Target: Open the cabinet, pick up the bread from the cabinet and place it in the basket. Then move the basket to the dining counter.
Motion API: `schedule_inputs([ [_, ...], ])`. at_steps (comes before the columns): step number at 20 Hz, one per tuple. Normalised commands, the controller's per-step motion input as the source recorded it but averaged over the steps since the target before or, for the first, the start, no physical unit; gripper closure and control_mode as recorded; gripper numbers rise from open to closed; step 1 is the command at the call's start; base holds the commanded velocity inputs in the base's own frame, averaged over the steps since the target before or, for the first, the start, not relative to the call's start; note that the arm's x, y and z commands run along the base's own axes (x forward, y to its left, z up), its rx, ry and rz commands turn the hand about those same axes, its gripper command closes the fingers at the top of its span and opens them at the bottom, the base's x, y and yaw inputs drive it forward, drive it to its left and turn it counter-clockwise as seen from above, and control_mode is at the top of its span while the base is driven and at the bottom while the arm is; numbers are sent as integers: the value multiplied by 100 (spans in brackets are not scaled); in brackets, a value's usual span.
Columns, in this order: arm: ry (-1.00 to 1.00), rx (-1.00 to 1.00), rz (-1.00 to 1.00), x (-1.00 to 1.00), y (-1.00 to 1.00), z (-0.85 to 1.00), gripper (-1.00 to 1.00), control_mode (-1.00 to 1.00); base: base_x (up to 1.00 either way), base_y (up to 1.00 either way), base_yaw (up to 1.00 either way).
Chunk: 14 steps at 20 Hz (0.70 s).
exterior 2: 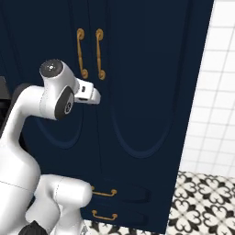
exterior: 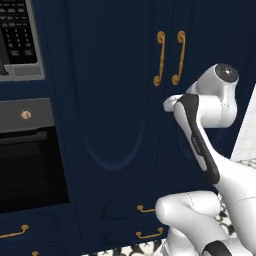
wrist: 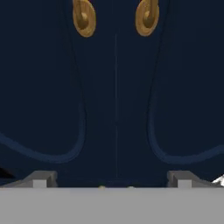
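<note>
Cabinet [exterior: 115, 100] fills the wall ahead: tall, dark navy, two doors with arched raised panels, both shut, seam running down the centre. Two long vertical brass handles [exterior: 170, 57] sit side by side at the seam, curled ends at the bottom. Gripper [wrist: 111, 177] faces the doors just below the handles, fingers [wrist: 41, 178] spread wide, nothing between them. Low navy drawers [exterior 2: 108, 202] with short brass pulls below. Black oven [exterior: 30, 160] to the cabinet's left, white tiled wall [exterior 2: 215, 92] to its right.

Navy cabinet [exterior: 115, 95]: both arched doors shut, brass handles upright.
</note>
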Motion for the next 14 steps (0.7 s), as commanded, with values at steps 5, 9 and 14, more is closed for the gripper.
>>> schedule_inputs([
  [5, -22, 0, -4, 83, -14, 65, -100, -100, 0, 0, 0],
  [9, -17, 0, -9, 70, -16, 76, -100, -100, 0, 0, 0],
  [14, -1, 0, -2, 44, -34, 56, -100, -100, 0, 0, 0],
])
